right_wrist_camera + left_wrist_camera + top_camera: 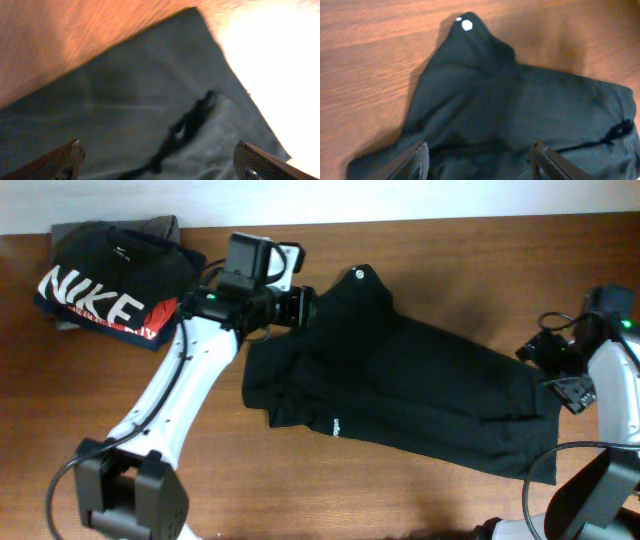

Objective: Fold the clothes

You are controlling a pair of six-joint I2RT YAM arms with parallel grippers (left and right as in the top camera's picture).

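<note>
The plain black top lies spread across the middle of the table, with a small white round tag at its far point and a tiny white logo near its front edge. My left gripper is open at the top's far left edge; in the left wrist view its fingers straddle the fabric below the tag. My right gripper is open at the top's right edge; its wrist view shows the fingers over dark fabric and a dark fold in it.
A folded black T-shirt with white "NIKE" lettering sits on a stack of folded garments at the far left corner. Bare wooden table shows in front of the top. The right arm's cables hang by the table's right edge.
</note>
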